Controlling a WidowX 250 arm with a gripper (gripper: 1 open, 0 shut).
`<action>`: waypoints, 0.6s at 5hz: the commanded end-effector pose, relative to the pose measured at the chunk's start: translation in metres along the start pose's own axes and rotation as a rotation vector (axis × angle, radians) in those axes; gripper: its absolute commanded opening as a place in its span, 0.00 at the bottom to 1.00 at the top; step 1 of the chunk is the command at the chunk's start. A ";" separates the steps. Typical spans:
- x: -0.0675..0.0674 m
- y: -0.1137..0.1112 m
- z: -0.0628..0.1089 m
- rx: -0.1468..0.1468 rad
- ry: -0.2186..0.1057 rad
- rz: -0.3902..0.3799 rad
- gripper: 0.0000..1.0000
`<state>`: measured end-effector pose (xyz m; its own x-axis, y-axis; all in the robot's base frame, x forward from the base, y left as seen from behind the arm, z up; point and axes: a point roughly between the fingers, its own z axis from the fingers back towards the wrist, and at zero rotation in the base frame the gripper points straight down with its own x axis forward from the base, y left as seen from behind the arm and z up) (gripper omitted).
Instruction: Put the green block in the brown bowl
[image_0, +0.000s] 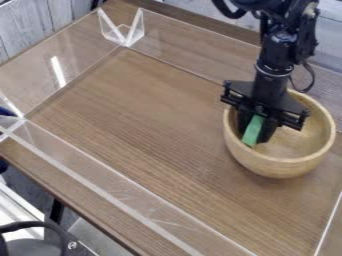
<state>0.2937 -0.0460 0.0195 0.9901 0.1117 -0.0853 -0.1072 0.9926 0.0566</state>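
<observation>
Camera view, from above and to one side: gripper (257, 128) pointing straight down, pressed together on the green block (253, 130), pinching it upright by its upper part. Block hanging inside the rim of the brown bowl (283, 160), lower end low in the hollow; touching the bottom or not, impossible to tell. Probably held this way so as to drop or rest cleanly inside once released. Release not yet made.

Below: wood-grain table (134, 120), bowl near its right side. Clear plastic walls (80, 55) fencing the edges, with a clear corner bracket (123, 28) at the far end. Pale slatted wall behind.
</observation>
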 end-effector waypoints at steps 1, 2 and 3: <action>-0.007 0.018 -0.027 0.013 0.079 0.028 0.00; -0.008 0.019 -0.028 0.004 0.070 0.007 0.00; -0.008 0.020 -0.027 0.010 0.076 0.018 0.00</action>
<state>0.2961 -0.0442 0.0183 0.9940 0.0819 -0.0721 -0.0792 0.9961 0.0397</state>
